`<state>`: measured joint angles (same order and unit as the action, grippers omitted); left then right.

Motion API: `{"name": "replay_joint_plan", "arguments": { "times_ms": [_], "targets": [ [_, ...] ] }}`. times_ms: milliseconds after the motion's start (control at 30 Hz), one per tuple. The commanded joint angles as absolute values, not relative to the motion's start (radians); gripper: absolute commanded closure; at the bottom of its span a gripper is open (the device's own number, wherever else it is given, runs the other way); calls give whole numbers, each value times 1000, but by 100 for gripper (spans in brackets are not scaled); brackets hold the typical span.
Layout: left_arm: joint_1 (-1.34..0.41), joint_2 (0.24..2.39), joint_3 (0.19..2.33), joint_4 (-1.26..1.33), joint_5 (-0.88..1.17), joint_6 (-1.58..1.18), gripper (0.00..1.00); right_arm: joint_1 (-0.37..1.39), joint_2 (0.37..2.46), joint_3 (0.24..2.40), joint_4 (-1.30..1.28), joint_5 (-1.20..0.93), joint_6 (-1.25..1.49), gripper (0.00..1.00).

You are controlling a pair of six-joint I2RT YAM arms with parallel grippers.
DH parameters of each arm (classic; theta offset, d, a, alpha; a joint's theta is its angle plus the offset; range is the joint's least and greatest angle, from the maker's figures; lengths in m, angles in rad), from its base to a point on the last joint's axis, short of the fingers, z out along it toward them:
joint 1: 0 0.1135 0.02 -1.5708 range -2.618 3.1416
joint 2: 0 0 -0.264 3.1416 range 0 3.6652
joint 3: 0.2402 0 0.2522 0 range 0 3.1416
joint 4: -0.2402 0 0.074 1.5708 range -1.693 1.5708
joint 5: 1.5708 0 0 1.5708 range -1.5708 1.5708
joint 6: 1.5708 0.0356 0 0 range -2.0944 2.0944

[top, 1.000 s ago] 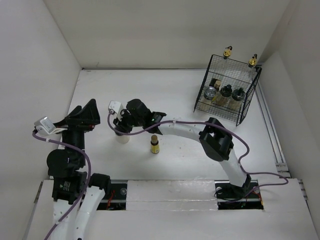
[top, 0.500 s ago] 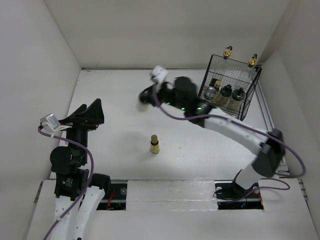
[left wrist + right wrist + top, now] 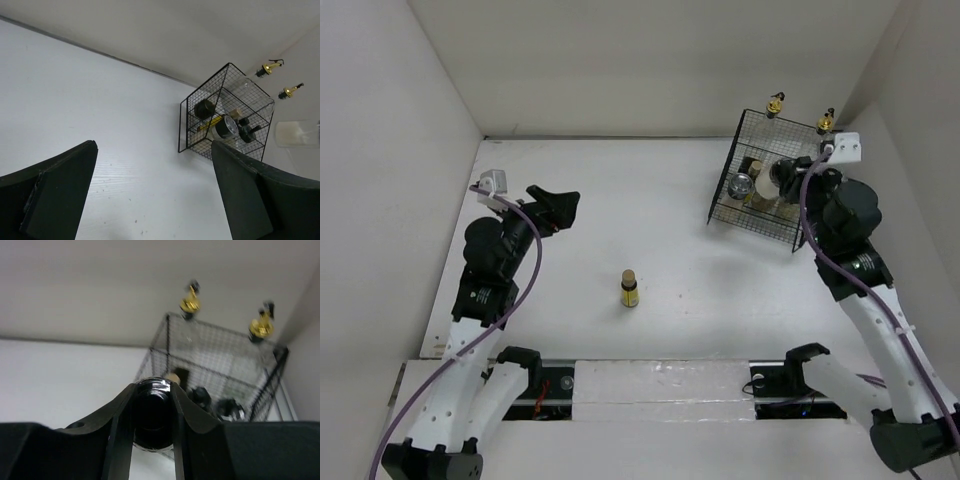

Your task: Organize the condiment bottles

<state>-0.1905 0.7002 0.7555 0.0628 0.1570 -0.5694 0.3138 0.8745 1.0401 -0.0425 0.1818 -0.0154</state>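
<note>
Seen from above, the bench [image 3: 670, 190] is closed in on three sides by white walls: the left wall [image 3: 380, 150], the far wall [image 3: 650, 70] and the right wall [image 3: 920, 110]. A rail [image 3: 660, 378] runs along the near edge, where my two bases stand.

The black wire basket [image 3: 752, 214] sits in the far right corner, near the right wall. The left gold pourer top [image 3: 776, 103] and the right gold pourer top [image 3: 826, 122] stand along its far side. More lidded shakers sit inside it, one showing a pale lid [image 3: 742, 185].

My right jaws are narrow and clamped on a cream shaker [image 3: 786, 176], with a finger [image 3: 116, 432] on either side of its dark lid. Seen from above, they hold it over the middle of the basket.

My left jaws stand wide and hold nothing. They hang above the left part of the bench, and the fingers [image 3: 60, 195] frame bare bench that runs out to the basket.

Open room is the whole middle of the bench. One small yellow bottle [image 3: 630, 290] stands there upright, brown cap on top, well apart from the basket, the walls and both arms.

As for writing, the yellow bottle carries a label, too small to read. The shaker lids are too blurred to show any lettering.
</note>
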Motion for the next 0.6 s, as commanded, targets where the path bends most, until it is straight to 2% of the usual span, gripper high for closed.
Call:
{"name": "replay_joint_plan", "arguments": {
  "times_ms": [0,100,567],
  "targets": [
    [-195,669,788,130,218,-565,6,215,899,1015,-80,135,40,98],
    [-195,701,788,130,227,-565,1,146,942,1015,-80,98,40,98],
    [-195,713,799,100,241,-555,1,87,1192,1052,83,78,72,100]
  ]
}}
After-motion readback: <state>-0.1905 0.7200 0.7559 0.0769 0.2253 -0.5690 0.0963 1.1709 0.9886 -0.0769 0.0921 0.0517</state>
